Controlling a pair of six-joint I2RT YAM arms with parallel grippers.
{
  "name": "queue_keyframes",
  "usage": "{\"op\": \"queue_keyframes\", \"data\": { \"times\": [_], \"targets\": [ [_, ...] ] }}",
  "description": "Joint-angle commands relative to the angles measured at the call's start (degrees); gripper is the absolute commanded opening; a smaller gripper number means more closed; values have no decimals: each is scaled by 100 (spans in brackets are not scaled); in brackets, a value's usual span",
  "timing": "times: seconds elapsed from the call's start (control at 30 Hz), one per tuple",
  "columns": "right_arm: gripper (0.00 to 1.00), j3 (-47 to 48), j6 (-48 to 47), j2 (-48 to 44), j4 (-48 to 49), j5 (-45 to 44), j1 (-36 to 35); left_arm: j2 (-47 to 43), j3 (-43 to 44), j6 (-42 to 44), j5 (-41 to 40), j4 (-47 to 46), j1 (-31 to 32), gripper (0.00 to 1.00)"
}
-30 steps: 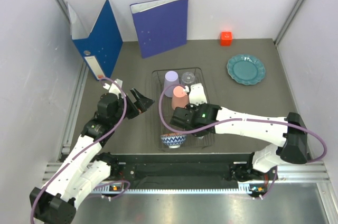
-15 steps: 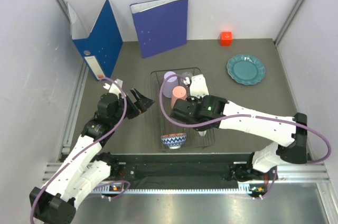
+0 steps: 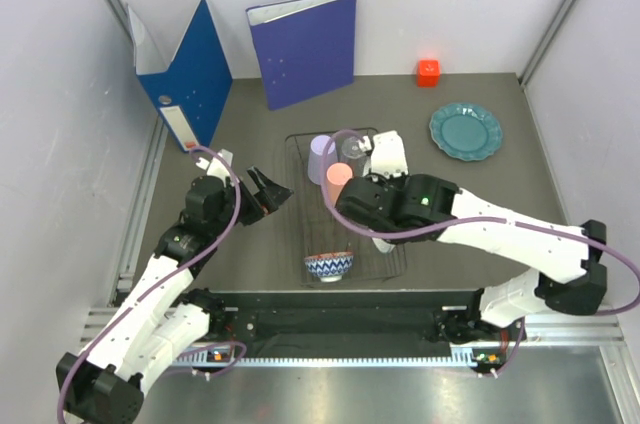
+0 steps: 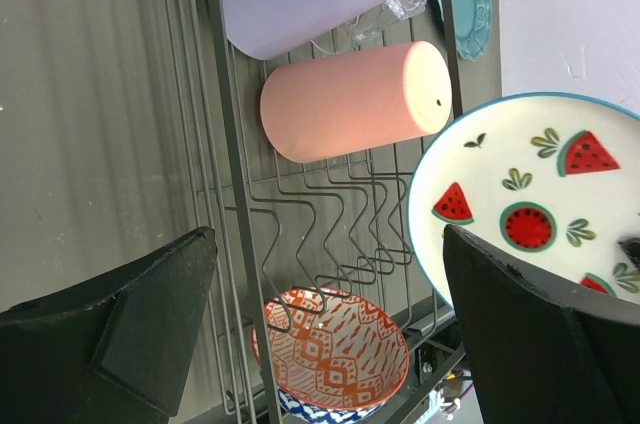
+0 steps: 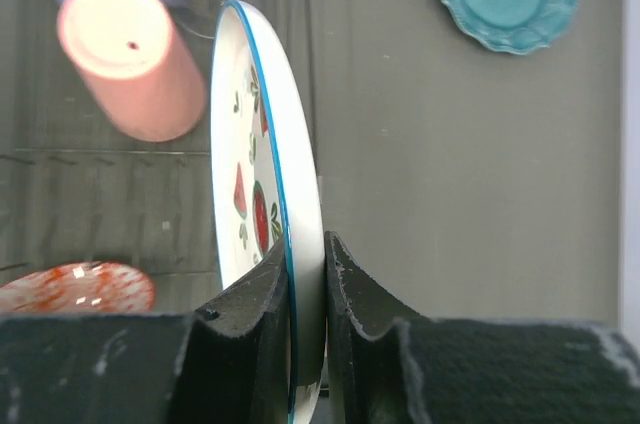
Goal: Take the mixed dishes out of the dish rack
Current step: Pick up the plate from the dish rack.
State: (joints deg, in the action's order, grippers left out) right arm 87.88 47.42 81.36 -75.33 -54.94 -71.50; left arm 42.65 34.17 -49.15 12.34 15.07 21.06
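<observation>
In the dish rack (image 3: 293, 194) the far end is crowded: lavender cup (image 3: 322, 156), pink cup (image 3: 339, 182) and glass tumbler (image 3: 353, 149) sit close together, with the watermelon plate (image 3: 388, 156) held above the rack in my right gripper. A patterned bowl (image 3: 328, 266) fills the near end. Bare table (image 3: 480, 179) lies between the rack and the teal plate (image 3: 465, 130).

Both arms I'm running are built alike, with glossy white shells on the links and black housings at the joints. The left arm (image 3: 150, 294), left of the dish rack (image 3: 318, 232), has a thin purple cable (image 3: 237, 212) looping along it. The right arm (image 3: 500, 236), right of the dish rack, trails a matching purple lead (image 3: 632, 279) off its black elbow and shows a small green light (image 3: 422, 200) on its wrist housing. The left gripper (image 3: 276, 184) has matte black, faceted wedge fingers (image 4: 140, 334). The right gripper (image 5: 308, 249) has black fingers (image 5: 365, 314) with a grainy surface and curved inner edges.
</observation>
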Motion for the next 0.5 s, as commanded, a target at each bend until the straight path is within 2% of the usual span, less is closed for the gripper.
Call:
{"op": "queue_keyframes", "data": {
  "times": [0.0,0.23,0.33,0.43,0.47],
  "targets": [
    [0,353,-110,-936,922,-61,-48,-12,151,81,-30,-162,12,99],
    [0,-200,-961,-2404,2811,703,356,15,326,116,-74,-206,12,99],
    [0,-612,-1094,-2967,3628,1536,882,32,563,168,-188,-171,12,99],
    [0,-1131,-1042,-3389,4699,2932,1787,59,870,300,-205,-258,12,99],
    [0,-1332,-998,-3477,4877,3650,2024,85,959,344,-232,-259,12,99]
  ]
}}
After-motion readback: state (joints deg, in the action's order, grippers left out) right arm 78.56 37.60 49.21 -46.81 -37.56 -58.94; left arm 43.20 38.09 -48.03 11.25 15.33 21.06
